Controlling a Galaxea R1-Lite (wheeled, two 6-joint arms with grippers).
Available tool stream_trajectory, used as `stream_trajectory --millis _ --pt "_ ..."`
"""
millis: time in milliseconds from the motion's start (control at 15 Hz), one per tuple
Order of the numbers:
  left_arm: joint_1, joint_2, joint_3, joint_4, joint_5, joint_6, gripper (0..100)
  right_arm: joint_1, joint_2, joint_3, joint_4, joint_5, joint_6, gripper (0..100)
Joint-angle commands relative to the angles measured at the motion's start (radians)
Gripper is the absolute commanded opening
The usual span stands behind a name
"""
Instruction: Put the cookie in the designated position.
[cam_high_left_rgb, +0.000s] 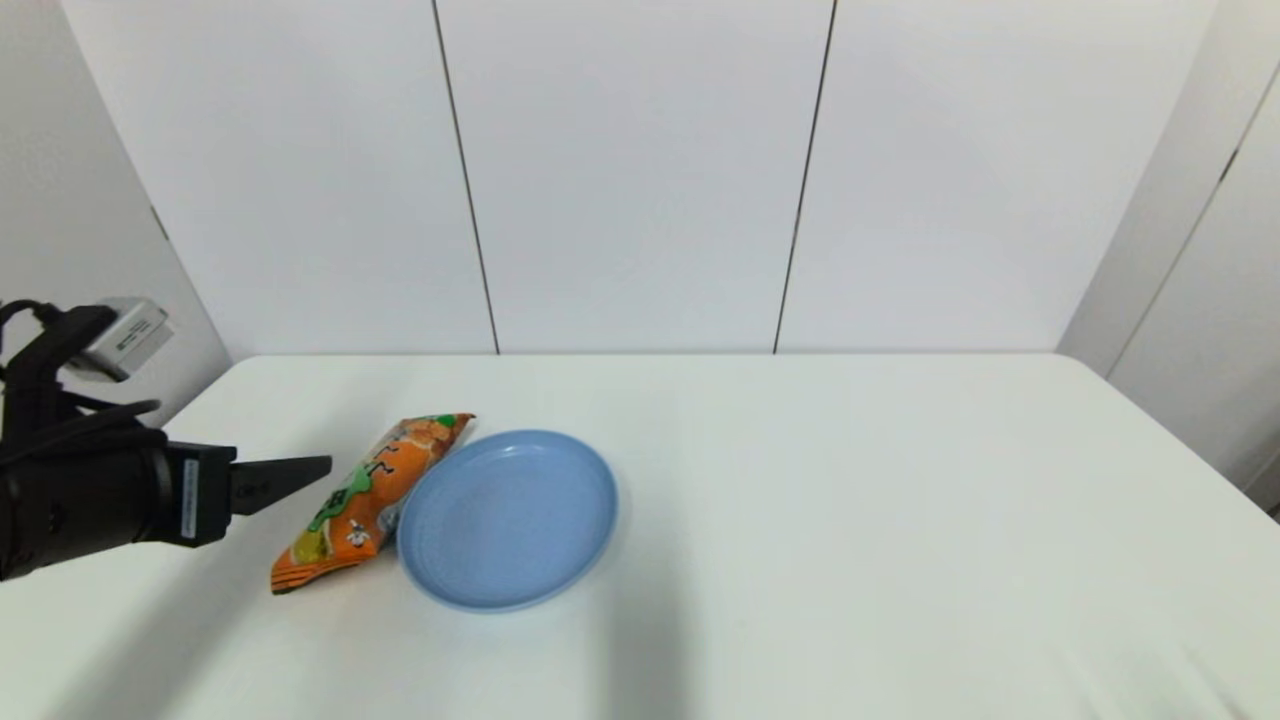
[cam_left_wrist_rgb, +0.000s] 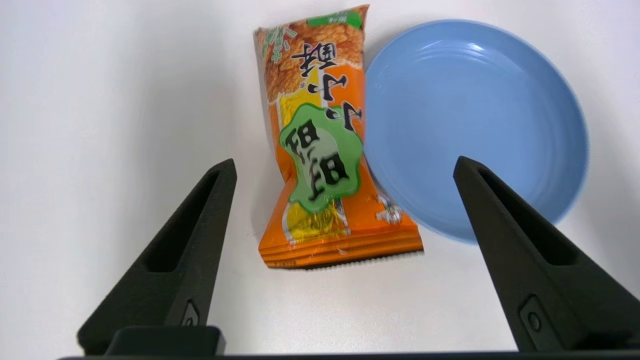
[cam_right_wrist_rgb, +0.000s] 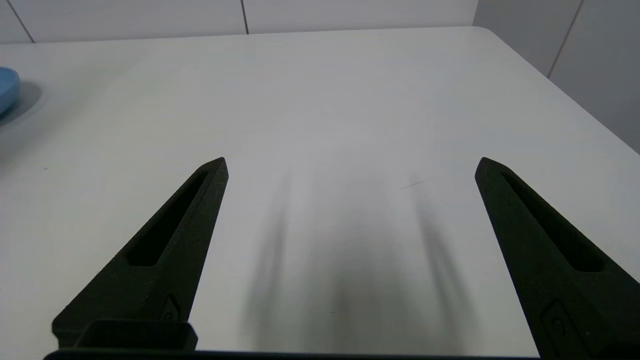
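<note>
The left hand (cam_high_left_rgb: 320, 467) is hovering wide open just beside the cookie (cam_high_left_rgb: 368, 500), presumably drawing back after releasing it. The cookie is lying on the bench (cam_high_left_rgb: 800, 500), touching the blue plate (cam_high_left_rgb: 590, 545). The right hand (cam_right_wrist_rgb: 350, 165), also spread wide, is sitting outside the head view.
</note>
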Motion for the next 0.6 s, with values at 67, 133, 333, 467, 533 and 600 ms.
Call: stream_trajectory --millis 67,133,333,467,533,600 --pt "0.0 -0.422 0.33 -0.399 0.007 0.015 100 -0.001 0.001 0.002 0.0 0.0 0.0 100" --pt "0.0 -0.485 0.376 -0.434 0.007 0.017 100 -0.001 0.001 0.002 0.0 0.0 0.001 100" --pt "0.0 -0.675 0.501 -0.48 0.054 0.043 100 -0.001 0.001 0.002 0.0 0.0 0.0 100" --pt "0.0 -0.827 0.567 -0.466 0.108 0.081 100 -0.001 0.001 0.002 0.0 0.0 0.001 100" --pt "0.0 -0.893 0.594 -0.448 0.119 0.103 100 -0.001 0.001 0.002 0.0 0.0 0.001 100" --pt "0.0 -0.921 0.631 -0.449 0.125 0.114 100 -0.001 0.001 0.002 0.0 0.0 0.001 100"
